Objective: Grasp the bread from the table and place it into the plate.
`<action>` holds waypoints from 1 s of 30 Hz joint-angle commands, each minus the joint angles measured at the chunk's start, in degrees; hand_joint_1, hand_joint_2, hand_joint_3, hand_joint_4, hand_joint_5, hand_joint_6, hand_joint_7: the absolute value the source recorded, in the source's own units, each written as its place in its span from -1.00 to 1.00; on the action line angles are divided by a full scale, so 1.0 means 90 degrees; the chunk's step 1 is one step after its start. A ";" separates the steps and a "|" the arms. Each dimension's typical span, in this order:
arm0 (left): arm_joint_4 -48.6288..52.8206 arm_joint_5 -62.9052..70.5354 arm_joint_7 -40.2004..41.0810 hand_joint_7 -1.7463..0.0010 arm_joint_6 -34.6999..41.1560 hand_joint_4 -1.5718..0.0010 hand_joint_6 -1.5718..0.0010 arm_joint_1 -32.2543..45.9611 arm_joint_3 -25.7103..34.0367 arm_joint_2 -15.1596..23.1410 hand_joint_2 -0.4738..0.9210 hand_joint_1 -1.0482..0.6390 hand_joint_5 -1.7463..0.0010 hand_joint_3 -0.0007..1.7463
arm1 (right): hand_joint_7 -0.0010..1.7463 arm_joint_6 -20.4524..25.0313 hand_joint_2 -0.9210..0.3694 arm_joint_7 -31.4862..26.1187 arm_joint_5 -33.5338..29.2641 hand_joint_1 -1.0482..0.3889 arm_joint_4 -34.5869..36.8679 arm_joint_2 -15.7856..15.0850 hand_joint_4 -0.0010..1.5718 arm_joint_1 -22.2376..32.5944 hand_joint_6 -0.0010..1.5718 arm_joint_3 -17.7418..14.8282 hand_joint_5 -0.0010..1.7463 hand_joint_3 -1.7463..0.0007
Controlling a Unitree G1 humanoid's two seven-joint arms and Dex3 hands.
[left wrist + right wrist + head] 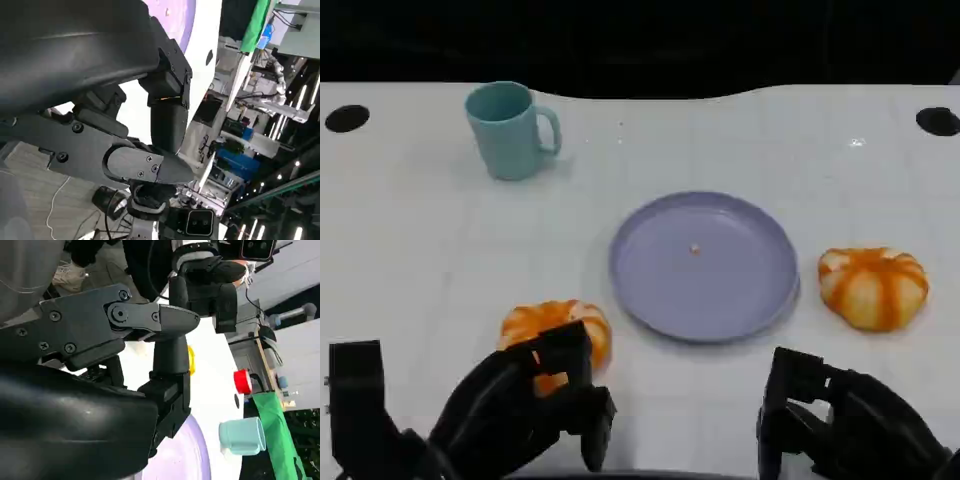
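On the far left of the white desk point(410, 250) stands a blue cup point(507, 129). It has nothing to do with this job.

Near the front, a bit left of the middle, sits one round orange bread point(556, 326). The left hand point(525, 405) is right over its near side. The black fingers point(582, 352) are shut above the bread, but I cannot tell if they touch it yet. They do not seem to hold it.

To do this well, I think the hand should open and go down a little more, so the fingers go around the bread's sides, then close softly. Bread is soft and can squash. Then lift it and carry it to the right.

The purple plate point(740, 305) lies in the middle, just right of this bread, with only a tiny crumb on it.

A second orange bread point(873, 286) sits right of the plate. The right hand point(835, 420) waits near the front, fingers shut, holding nothing.
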 commanded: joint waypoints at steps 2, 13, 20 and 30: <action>-0.0013 0.0083 -0.0028 -1.00 -0.0062 -0.14 0.13 0.0026 0.0020 0.0094 1.00 -0.54 -1.00 -0.80 | 0.92 -0.0042 -0.99 -0.0015 -0.0010 -0.23 -0.0025 -0.0060 -0.23 0.0045 -0.44 -0.0052 1.00 0.52; 0.0011 0.0130 -0.0007 -1.00 -0.0090 -0.14 0.14 -0.0010 0.0033 0.0082 1.00 -0.53 -1.00 -0.79 | 0.93 -0.0070 -1.00 0.0014 -0.0020 -0.24 0.0041 -0.0070 -0.23 -0.0022 -0.45 -0.0054 1.00 0.52; -0.0002 0.0077 -0.0030 -1.00 -0.0051 -0.12 0.16 -0.0015 0.0093 0.0052 1.00 -0.53 -1.00 -0.80 | 0.92 0.0041 -0.98 -0.0054 0.0007 -0.24 -0.0019 -0.0052 -0.23 0.0006 -0.44 -0.0063 1.00 0.54; -0.0322 0.0528 0.0153 -0.34 -0.1008 0.28 0.26 0.0028 0.0166 0.0133 1.00 -0.54 -0.96 -0.78 | 0.92 0.0024 -1.00 -0.0068 0.0008 -0.24 -0.0070 -0.0030 -0.22 0.0052 -0.43 -0.0042 1.00 0.55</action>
